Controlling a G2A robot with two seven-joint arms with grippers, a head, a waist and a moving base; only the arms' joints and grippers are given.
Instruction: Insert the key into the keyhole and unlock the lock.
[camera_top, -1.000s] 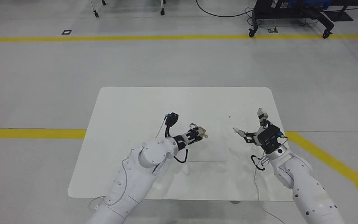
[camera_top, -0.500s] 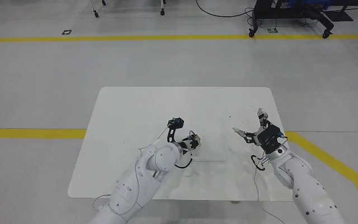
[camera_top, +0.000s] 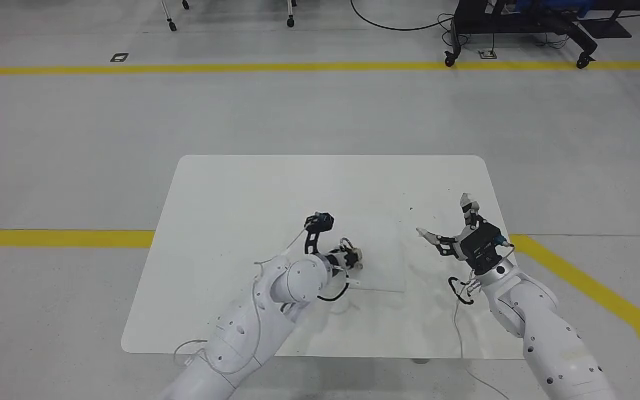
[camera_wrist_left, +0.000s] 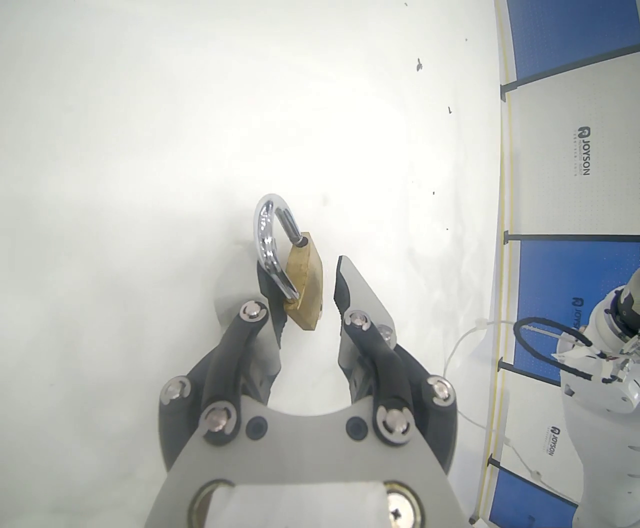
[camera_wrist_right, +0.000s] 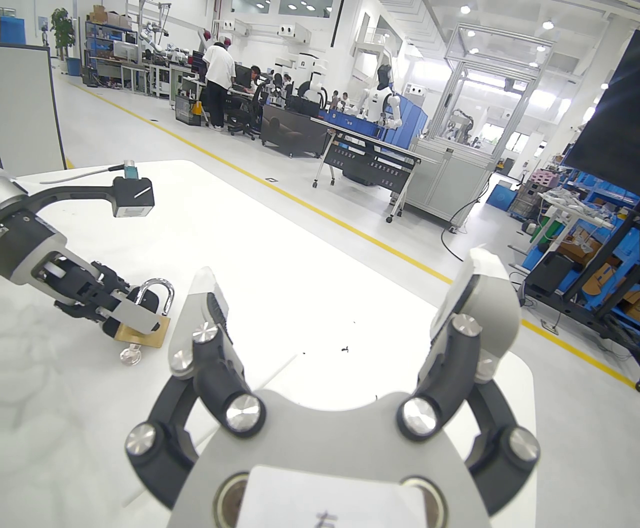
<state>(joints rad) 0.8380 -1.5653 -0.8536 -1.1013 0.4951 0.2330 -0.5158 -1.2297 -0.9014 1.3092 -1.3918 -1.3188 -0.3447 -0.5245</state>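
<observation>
Item: brass padlock (camera_wrist_left: 306, 282) with silver shackle (camera_wrist_left: 265, 230) closed, near the middle of the white table (camera_top: 250, 200), slightly to the near side. Position: tilted between the fingers of the left gripper (camera_wrist_left: 301, 264). Left jaws released: the lock leans on one finger (camera_wrist_left: 272, 295), with a clear gap to the other. Small round silvery piece (camera_wrist_right: 131, 356) on the table at the lock's lower edge; whether it is a key cannot be told. Right gripper (camera_wrist_right: 345, 272): jaws spread wide, holding nothing, above the table's right side, well apart from the lock.
</observation>
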